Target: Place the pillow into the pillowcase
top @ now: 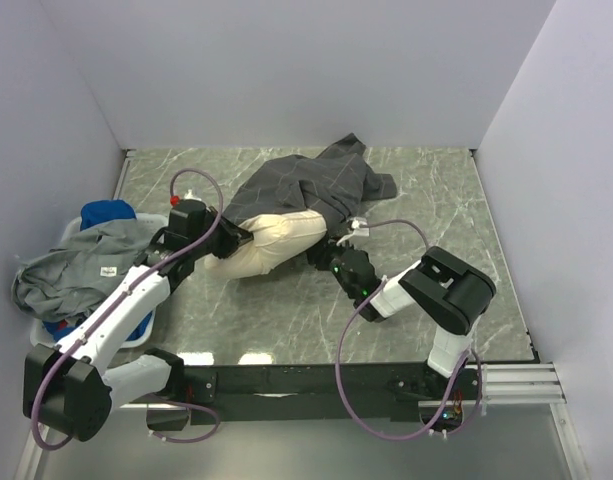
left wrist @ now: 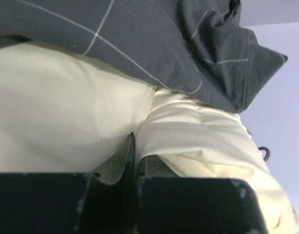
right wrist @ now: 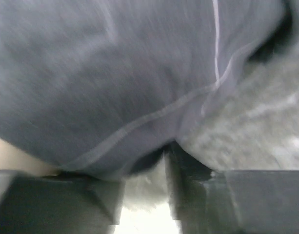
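The cream-white pillow point(top: 271, 245) lies mid-table, its far end under the dark grey gridded pillowcase point(top: 311, 180). My left gripper point(top: 238, 240) is at the pillow's near-left end. In the left wrist view its jaws point(left wrist: 135, 141) are shut on a fold of the pillow point(left wrist: 66, 112), with the pillowcase point(left wrist: 154, 44) draped just above. My right gripper point(top: 328, 250) is at the pillowcase's near edge, right of the pillow. The blurred right wrist view shows it point(right wrist: 147, 163) still open, a gap between the fingers and the pillowcase hem point(right wrist: 139, 119) hanging over the fingertips.
A white basket point(top: 70, 229) at the left edge holds a plain grey garment point(top: 91, 262) and a bright blue cloth point(top: 108, 213). White walls enclose the marble-patterned table point(top: 426, 200) on three sides. Purple cables loop off both arms.
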Motion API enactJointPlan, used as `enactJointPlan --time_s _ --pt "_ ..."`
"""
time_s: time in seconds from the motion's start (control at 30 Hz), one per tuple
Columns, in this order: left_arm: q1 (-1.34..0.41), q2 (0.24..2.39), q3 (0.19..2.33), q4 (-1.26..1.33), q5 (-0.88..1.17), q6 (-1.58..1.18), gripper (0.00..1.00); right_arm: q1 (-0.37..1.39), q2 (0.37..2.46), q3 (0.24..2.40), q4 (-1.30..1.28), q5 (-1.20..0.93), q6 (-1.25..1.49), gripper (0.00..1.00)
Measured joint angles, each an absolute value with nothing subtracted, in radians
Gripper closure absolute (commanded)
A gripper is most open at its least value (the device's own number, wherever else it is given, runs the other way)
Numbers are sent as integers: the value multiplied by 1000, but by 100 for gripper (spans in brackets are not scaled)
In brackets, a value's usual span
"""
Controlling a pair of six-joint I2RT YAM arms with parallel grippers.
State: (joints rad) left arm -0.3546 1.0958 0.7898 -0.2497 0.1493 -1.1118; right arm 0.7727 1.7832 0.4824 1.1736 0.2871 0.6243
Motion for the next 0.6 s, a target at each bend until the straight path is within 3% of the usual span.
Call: enactJointPlan --time_s 0.03,0.07,0.1,0.17,0.33,0.47,0.6 --pt "-355 1095 806 -267 146 -1104 99 773 1785 501 1176 299 633 71" --pt "-354 1093 819 -278 144 -1094 99 773 1784 513 1179 306 629 85" --pt "-353 1091 836 -295 139 -1085 99 773 1781 526 1183 313 629 92" --pt "-352 1089 878 -330 129 -1066 99 773 1750 546 1151 324 620 100" --pt "-352 1094 1047 -421 86 -1007 99 791 1480 653 785 317 583 100" --pt "-353 1141 1292 -463 53 -941 99 802 1287 971 360 229 526 100" --pt "-406 1205 1545 -461 -10 -847 99 804 1259 1367 2 128 476 100"
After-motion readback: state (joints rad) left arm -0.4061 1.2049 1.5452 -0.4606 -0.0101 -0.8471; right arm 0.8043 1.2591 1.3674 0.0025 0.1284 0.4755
